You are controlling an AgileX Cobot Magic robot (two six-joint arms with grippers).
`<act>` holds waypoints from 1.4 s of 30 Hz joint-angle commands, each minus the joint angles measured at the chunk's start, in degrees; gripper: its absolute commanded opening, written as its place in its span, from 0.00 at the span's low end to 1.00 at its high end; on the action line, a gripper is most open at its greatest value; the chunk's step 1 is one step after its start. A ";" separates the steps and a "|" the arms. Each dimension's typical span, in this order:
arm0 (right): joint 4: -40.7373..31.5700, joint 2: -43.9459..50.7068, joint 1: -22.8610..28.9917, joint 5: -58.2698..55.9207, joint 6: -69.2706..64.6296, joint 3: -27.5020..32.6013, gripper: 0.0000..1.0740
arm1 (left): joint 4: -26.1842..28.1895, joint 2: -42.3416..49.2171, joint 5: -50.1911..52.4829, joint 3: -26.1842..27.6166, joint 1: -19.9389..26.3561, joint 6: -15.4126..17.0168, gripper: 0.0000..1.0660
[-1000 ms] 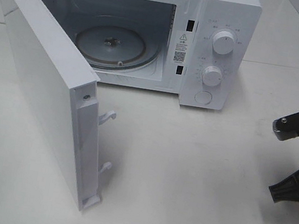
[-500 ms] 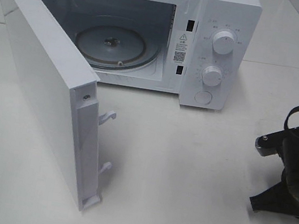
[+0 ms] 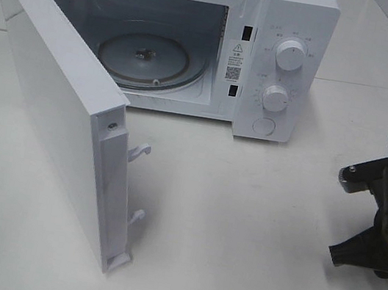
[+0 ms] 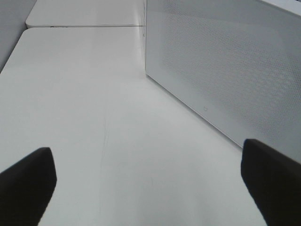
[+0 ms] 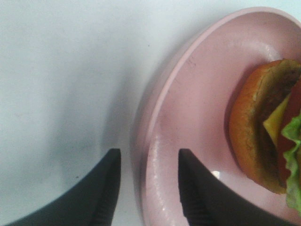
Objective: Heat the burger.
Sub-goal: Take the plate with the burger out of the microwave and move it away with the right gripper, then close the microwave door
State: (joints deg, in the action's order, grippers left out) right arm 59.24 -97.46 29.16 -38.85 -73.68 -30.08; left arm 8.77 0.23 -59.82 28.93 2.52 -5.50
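Observation:
The burger, with a golden-brown bun, yellow cheese, dark patty and green lettuce, lies on its side on a round pink plate in the right wrist view. My right gripper is open and straddles the plate's rim: one finger is outside on the table, the other over the plate's inside. In the exterior high view the right gripper sits at the right edge; the burger is out of that frame, and only a sliver of the plate shows. My left gripper is open and empty beside the microwave door.
The white microwave stands at the back of the white table. Its door is swung wide open toward the front left, and the glass turntable inside is bare. Two knobs and a button are on its right panel.
My right arm has come further into the exterior high view, lowered and turned near the table's right edge. The microwave and its door have not moved.

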 commanded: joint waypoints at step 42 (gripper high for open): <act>-50.42 60.22 -0.17 -27.33 65.49 -13.58 0.71 | 0.29 1.20 0.40 -0.17 0.23 0.23 0.94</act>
State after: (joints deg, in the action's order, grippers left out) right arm 8.65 -39.25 29.16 -65.32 -9.28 -43.32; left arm 8.77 0.23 -59.82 28.93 2.52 -5.50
